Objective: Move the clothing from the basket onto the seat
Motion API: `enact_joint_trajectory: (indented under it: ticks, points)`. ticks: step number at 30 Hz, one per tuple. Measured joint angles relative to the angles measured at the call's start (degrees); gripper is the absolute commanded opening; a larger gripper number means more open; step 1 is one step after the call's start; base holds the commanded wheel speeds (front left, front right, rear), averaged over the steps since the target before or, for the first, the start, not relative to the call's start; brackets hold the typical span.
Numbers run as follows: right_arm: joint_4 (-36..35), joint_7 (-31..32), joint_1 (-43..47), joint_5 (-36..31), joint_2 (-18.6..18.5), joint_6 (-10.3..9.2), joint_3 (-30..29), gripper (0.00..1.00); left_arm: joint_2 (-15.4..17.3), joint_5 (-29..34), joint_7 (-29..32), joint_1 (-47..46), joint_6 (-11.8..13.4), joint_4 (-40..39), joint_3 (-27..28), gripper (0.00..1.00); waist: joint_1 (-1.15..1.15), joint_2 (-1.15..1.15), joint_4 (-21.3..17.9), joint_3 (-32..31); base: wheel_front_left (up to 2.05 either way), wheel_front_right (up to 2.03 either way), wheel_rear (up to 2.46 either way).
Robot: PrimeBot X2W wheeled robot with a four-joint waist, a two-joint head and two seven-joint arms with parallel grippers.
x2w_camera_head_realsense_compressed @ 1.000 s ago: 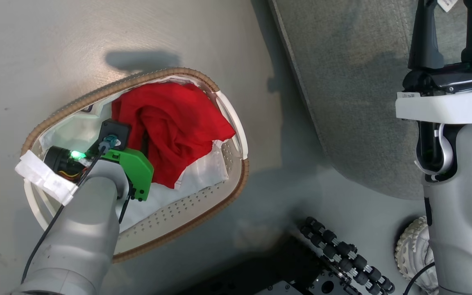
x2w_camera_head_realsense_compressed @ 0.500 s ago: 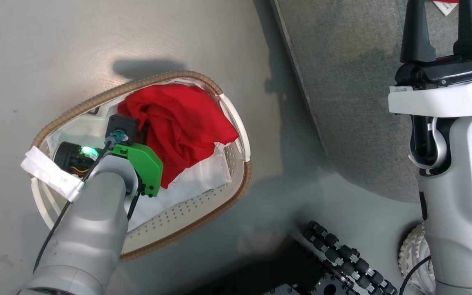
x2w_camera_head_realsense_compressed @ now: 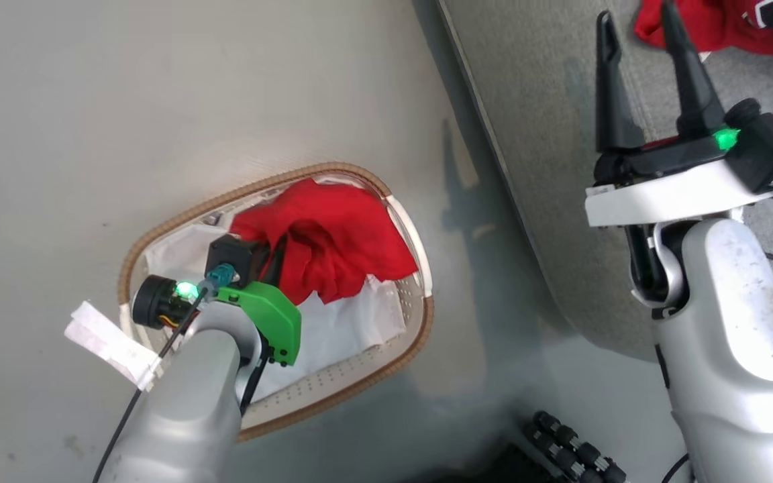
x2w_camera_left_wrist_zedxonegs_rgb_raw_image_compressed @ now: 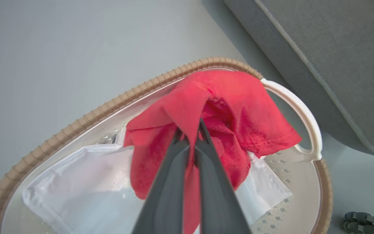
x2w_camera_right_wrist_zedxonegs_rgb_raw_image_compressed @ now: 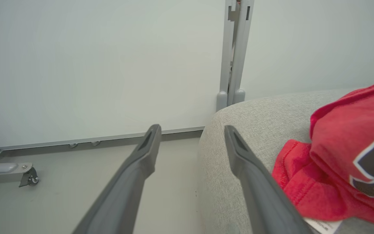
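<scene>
Clothing (x2w_camera_left_wrist_zedxonegs_rgb_raw_image_compressed: 239, 110), pinched in left jaws, drapes toward basket (x2w_camera_left_wrist_zedxonegs_rgb_raw_image_compressed: 307, 113) handle; right jaws spread, empty.

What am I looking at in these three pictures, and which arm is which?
It's a wheeled robot with two arms. One picture looks down from its head; the other two come from a camera on each wrist, looking along that arm's two dark fingers. The left gripper is shut on a red jersey in the basket, which stands on the floor and has a white liner. The right gripper is open and empty near the grey seat, where another red jersey lies.
</scene>
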Motion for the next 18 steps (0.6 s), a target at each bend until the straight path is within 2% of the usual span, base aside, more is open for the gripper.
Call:
enact_joint_trajectory:
  ticks: [7,18]
  points:
    - [3.36,0.0,3.54,-0.78,0.03,0.0,2.23,1.0,0.46,0.02,0.0,6.19,0.0,-9.49,1.81,0.0,0.0,0.0,2.8,-6.98,0.0,0.0,0.0]
    - [6.71,0.0,10.65,-1.25,0.02,0.0,2.46,1.0,-0.08,1.49,0.0,14.62,0.0,-27.4,6.38,0.0,0.0,0.0,7.96,-17.51,0.0,0.0,0.0]
